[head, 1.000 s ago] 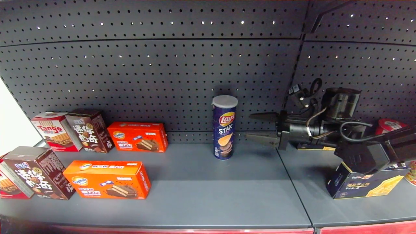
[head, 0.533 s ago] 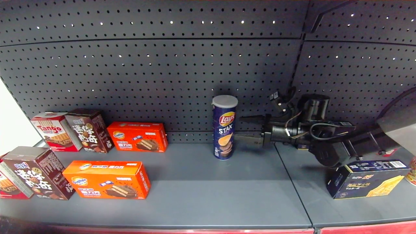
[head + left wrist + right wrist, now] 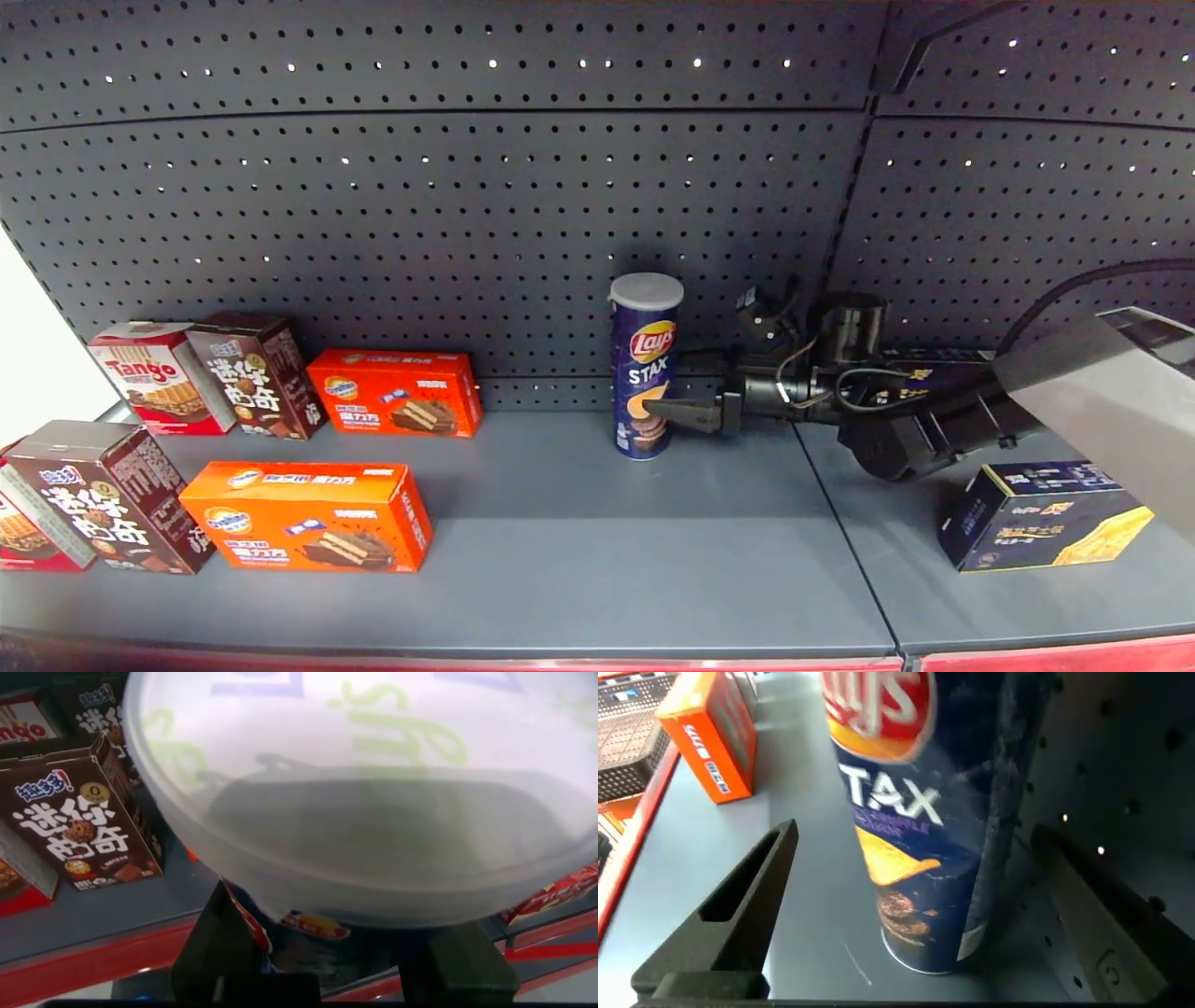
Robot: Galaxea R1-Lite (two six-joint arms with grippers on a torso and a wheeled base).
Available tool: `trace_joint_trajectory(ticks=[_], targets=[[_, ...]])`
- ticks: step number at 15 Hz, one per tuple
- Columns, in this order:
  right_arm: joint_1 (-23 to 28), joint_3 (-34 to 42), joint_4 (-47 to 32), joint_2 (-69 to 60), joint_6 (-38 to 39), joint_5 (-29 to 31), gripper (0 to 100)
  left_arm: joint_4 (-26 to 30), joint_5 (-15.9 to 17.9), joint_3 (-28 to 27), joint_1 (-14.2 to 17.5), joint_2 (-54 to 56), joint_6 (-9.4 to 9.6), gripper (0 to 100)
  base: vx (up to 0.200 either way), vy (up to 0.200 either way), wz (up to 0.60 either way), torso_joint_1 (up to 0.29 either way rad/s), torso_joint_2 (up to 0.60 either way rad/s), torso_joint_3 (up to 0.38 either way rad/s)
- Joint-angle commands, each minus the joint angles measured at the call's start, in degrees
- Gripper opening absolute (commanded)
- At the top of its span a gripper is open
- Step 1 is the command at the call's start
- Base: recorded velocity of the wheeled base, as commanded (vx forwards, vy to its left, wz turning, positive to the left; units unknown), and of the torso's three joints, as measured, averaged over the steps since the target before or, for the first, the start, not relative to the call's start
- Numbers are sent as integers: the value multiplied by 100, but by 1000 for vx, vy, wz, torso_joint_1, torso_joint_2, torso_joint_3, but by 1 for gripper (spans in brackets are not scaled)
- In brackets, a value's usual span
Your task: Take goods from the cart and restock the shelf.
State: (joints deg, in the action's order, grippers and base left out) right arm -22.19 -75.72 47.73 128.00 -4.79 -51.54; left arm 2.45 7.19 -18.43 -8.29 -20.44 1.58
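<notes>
Pegboard [image 3: 467, 187]: forms the back wall at 12 o'clock. Shelf [image 3: 579, 551]: grey deck, with a seam at 3 o'clock of the can.

Stock at 9 o'clock of the can: one orange box [image 3: 395, 392] lies flat against the back. Beyond it stand a brown box [image 3: 260, 375] and a red box [image 3: 161, 378]. At 8 o'clock, near the front edge, lie a second orange box [image 3: 308, 527] and a second brown box [image 3: 112, 509]. At 4 o'clock, past the seam, lies a navy box [image 3: 1046, 518]. All are well apart from the can, and nothing stands between it and the front edge.

Right gripper [image 3: 670, 381]: comes in level from 3 o'clock. Its fingers are spread wide, one before the can and one behind it. The right wrist view shows a gap on each side, and no contact is seen.

Left gripper [image 3: 341, 952]: clamped on a tub [image 3: 374, 793] with a translucent lid, held in front of the shelf.

Can [image 3: 645, 364]: stands mid-shelf, close to the pegboard. It is upright with its long axis vertical, lid up and base on the deck. Its label faces 6 o'clock.
</notes>
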Motion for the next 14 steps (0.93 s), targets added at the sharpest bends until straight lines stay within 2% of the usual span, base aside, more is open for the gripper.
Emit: trace_joint_trajectory(ticks=[1, 10, 11, 14], targets=[[-31, -84, 9, 155, -4, 4, 100, -8, 1, -2, -6, 5, 0, 0, 0, 0, 0, 0, 0, 0], [-260, -646, -9, 682, 40, 118, 100, 1, -7, 15, -50, -3, 0, 0, 0, 0, 0, 0, 0, 0], [-260, -646, 9, 691, 48, 118, 0, 10, 1, 15, -50, -3, 0, 0, 0, 0, 0, 0, 0, 0], [-269, -681, -35, 647, 75, 136, 0, 10, -7, 50, -50, 5, 0, 0, 0, 0, 0, 0, 0, 0]])
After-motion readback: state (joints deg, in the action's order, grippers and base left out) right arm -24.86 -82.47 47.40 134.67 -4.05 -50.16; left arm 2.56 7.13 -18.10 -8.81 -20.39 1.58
